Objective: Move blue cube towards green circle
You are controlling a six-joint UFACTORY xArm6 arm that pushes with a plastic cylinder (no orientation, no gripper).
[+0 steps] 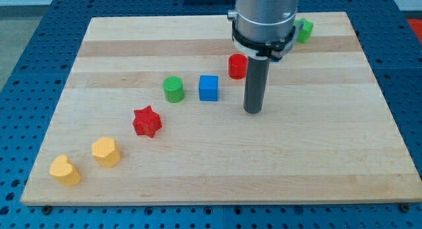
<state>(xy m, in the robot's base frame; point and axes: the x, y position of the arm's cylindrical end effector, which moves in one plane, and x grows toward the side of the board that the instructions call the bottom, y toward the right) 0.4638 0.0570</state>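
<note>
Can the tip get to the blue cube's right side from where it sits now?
Probably yes. My tip sits to the view's right of the blue cube, bare board between them; the red cylinder stands farther up, off that line.

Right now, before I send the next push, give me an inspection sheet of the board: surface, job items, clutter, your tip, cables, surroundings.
Surface: wooden board, flat, blocks spread from the bottom left to the top right.
Job's things: blue cube sits just to the view's right of the green circle, a small gap between them.
Clutter: red cylinder, red star, two yellow blocks, a green block partly hidden behind the arm.
Pincer: none fitted; my tip rests to the view's right of the blue cube, apart from it.
Cables: nothing seen.
Surroundings: blue perforated table around the board.
</note>
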